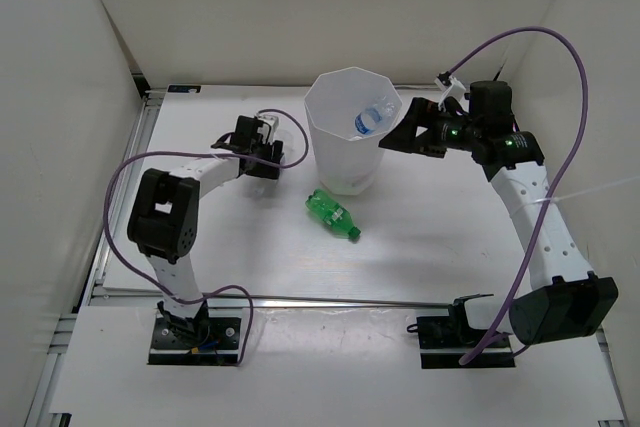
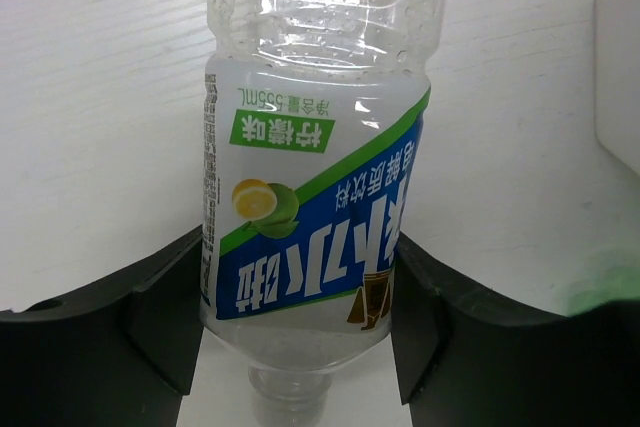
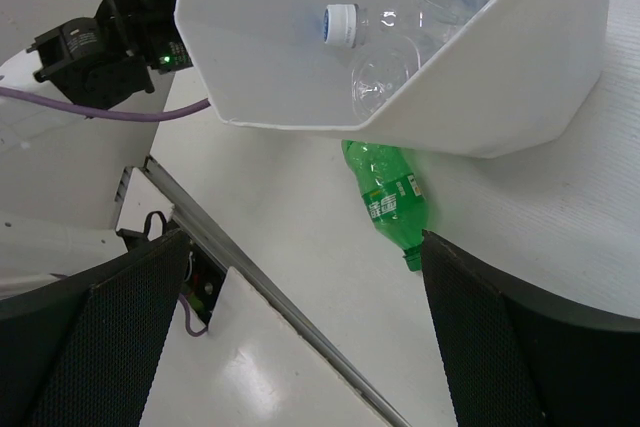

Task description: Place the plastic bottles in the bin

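1. My left tool (image 2: 300,287) is closed on a clear bottle (image 2: 310,147) with a blue, white and green label. Its dark fingers (image 2: 160,317) press on both sides of the label, low in the wrist frame.
2. The clear bottle's neck sits at the bottom edge of that frame and its ribbed body runs off the top edge. The white surface (image 2: 90,97) lies behind it.
3. From above, my left tool (image 1: 262,135) is left of centre, near the bin (image 1: 335,162).
4. The bin stands upright at upper centre. A capped bottle (image 1: 370,120) lies inside it, against the right wall.
5. My right tool (image 1: 402,134) is spread wide and holds nothing. It hangs at the bin's right rim.
6. In the right wrist frame the fingers (image 3: 110,347) fill the two lower corners, far apart. The bin (image 3: 300,97) fills the top, with the capped bottle (image 3: 340,24) and other clear plastic inside.
7. A green bottle (image 1: 333,215) lies on its side on the surface just below the bin, at centre, with its cap toward the lower right.
8. In the right wrist frame the green bottle (image 3: 390,197) pokes out from under the bin's wall.
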Motion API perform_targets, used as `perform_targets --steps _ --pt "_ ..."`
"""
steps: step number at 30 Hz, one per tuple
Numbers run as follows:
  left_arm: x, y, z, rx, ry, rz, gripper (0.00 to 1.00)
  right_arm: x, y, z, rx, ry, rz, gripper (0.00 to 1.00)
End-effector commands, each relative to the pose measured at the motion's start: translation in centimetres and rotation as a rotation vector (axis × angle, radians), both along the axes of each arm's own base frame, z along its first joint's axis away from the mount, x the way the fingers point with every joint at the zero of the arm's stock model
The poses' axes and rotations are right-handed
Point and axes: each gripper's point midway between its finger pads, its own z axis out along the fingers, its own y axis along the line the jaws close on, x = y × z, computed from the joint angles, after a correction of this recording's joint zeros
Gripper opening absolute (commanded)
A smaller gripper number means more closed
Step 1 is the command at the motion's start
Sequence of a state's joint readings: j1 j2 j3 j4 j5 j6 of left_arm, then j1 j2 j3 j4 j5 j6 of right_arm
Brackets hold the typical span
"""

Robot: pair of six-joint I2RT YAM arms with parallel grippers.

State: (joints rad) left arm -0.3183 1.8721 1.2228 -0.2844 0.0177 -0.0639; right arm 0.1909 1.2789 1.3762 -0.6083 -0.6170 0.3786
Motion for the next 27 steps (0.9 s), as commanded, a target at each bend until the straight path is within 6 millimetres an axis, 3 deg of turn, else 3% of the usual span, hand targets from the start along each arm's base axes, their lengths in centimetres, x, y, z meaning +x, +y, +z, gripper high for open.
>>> perform_targets --steps 1,5,8,12,13,15,16,19,20,22,23,25,26,27 --pt "0.1 1.8 3.8 0.000 -0.091 0.049 0.29 0.3 0.2 -0.1 0.009 -0.009 0.017 1.00" --pt "-1.5 2.9 4.1 0.026 -0.101 0.074 0.29 0.1 0.5 0.2 0.032 0.000 0.025 1.00" --pt "-2.1 4.4 6.0 0.042 -0.151 0.129 0.29 -0.1 0.7 0.5 0.050 0.002 0.039 1.00" --pt "0.2 5.8 14.2 0.006 -0.342 0.183 0.28 -0.3 0.9 0.6 0.061 0.001 0.045 1.00" --pt "1.7 5.4 18.2 -0.024 -0.427 0.188 0.28 -0.3 0.9 0.6 0.061 0.001 0.045 1.00" --pt "2.9 4.7 23.1 -0.074 -0.524 0.173 0.25 -0.4 0.8 0.3 0.060 0.010 0.044 1.00" --pt "3.7 4.3 28.3 -0.116 -0.626 0.167 0.25 -0.7 0.9 0.7 0.071 0.008 0.049 1.00" --pt "4.6 2.6 34.2 -0.219 -0.723 0.123 0.25 -1.0 0.9 1.1 0.073 -0.004 0.049 1.00" --pt "4.6 2.2 38.3 -0.279 -0.794 0.123 0.25 -1.0 0.9 1.1 0.073 -0.004 0.049 1.00" --pt "4.4 0.2 41.0 -0.356 -0.828 0.081 0.25 -1.1 0.7 1.4 0.070 -0.018 0.042 1.00" --pt "4.0 -0.1 43.8 -0.402 -0.874 0.075 0.25 -1.5 0.5 1.8 0.068 -0.031 0.034 1.00" --pt "4.0 -2.9 44.7 -0.511 -0.845 0.015 0.26 -1.5 0.0 2.7 0.064 -0.063 0.009 1.00" --pt "3.4 -4.5 46.5 -0.561 -0.861 -0.031 0.26 -1.8 -0.5 3.4 0.062 -0.090 -0.012 1.00" --pt "3.1 -5.9 46.8 -0.592 -0.850 -0.072 0.26 -1.8 -0.8 3.6 0.054 -0.106 -0.032 1.00"
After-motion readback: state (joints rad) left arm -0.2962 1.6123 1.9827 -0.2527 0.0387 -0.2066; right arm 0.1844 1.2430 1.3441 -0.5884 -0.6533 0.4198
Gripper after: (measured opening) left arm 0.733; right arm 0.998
